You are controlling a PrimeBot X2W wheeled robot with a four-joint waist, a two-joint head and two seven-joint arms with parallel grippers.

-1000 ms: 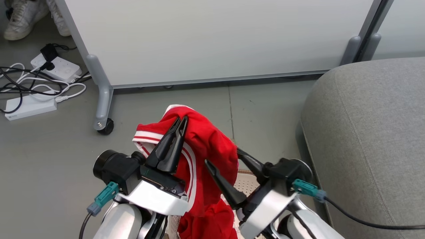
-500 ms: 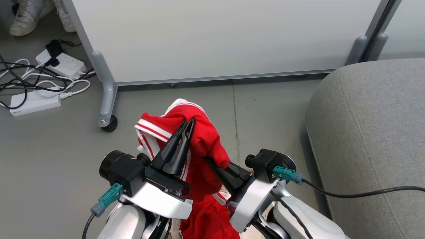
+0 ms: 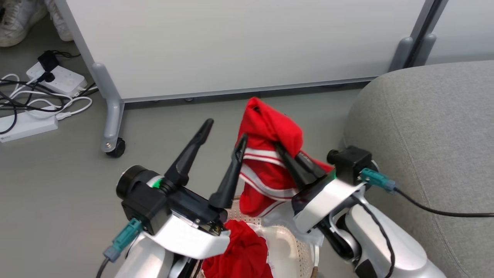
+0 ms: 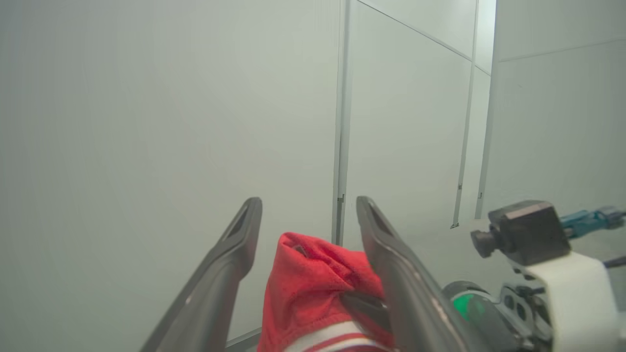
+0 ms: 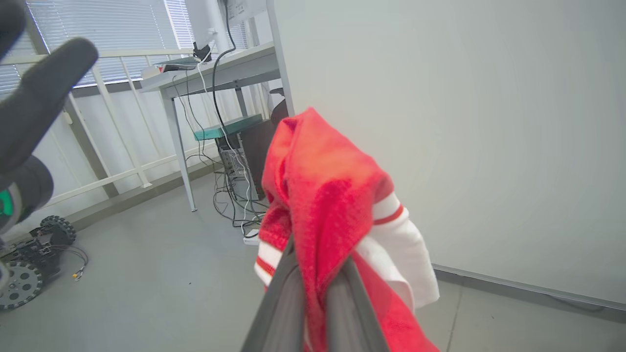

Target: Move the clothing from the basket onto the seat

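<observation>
My right gripper (image 3: 279, 148) is shut on the striped red garment (image 3: 270, 127), which hangs bunched above the floor just left of the grey seat (image 3: 424, 135). In the right wrist view the same garment (image 5: 323, 186) is pinched between that gripper's (image 5: 315, 266) closed fingers, its white trim draping right. My left gripper (image 3: 225, 130) stands open beside the cloth, holding nothing; in its own view the gripper (image 4: 308, 203) frames the garment (image 4: 313, 288) without touching it. The plainer red garment (image 3: 239, 251) lies in the cream perforated basket (image 3: 297, 247) under my arms.
A pale grey partition panel (image 3: 231, 46) on a caster (image 3: 114, 148) stands across the back. Power strips and tangled cables (image 3: 38, 96) lie on the floor at the left, with white shoes (image 3: 15, 19) behind. A desk (image 5: 215, 73) stands farther off.
The left gripper has opened and let go of the striped garment. The right gripper has shut on it and carried it to the right, nearer the seat. The head camera also shifted.
</observation>
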